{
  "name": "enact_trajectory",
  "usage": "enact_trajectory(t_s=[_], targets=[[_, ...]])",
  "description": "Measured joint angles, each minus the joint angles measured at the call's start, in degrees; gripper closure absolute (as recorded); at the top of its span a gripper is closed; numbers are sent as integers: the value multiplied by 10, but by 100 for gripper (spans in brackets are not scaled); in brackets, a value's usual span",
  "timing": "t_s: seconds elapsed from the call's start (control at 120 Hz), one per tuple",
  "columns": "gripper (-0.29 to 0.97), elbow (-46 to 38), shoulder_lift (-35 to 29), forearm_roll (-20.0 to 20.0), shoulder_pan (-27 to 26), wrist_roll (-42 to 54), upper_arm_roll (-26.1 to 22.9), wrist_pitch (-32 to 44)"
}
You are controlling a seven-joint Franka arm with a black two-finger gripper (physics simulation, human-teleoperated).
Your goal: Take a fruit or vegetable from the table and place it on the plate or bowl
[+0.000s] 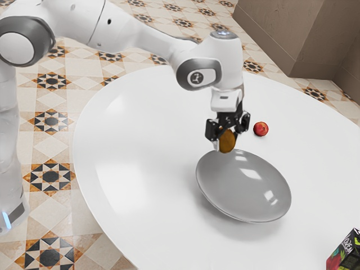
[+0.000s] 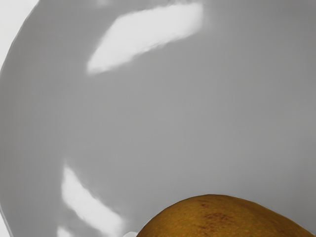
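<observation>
Exterior view, brown fruit (image 1: 226, 142) gripped between jaws, over plate (image 1: 256, 194)

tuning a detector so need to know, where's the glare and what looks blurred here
Exterior view: white glare patches on the glossy grey round plate, and a soft sheen across the round white table. Wrist view: bright white streaks cross the plate's surface, and the brown speckled oval fruit, close under the camera, looks soft-edged.

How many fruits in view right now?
2. A brown fruit is gripped in the end effector, over the grey plate. A small red fruit lies on the white table beyond the plate, toward the exterior view's right. None seems hidden.
</observation>
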Motion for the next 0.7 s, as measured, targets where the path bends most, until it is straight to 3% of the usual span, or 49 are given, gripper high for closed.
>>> enact_trajectory(t_s=[0.233,0.425,0.542,0.7], targets=[[69,3,3,24,-15,-51,-45,-19],[23,10,13,39,-8,-76,-50,-30],[10,25,15,47,7,-82,-50,-40],[4,34,17,50,6,-89,-51,-48]])
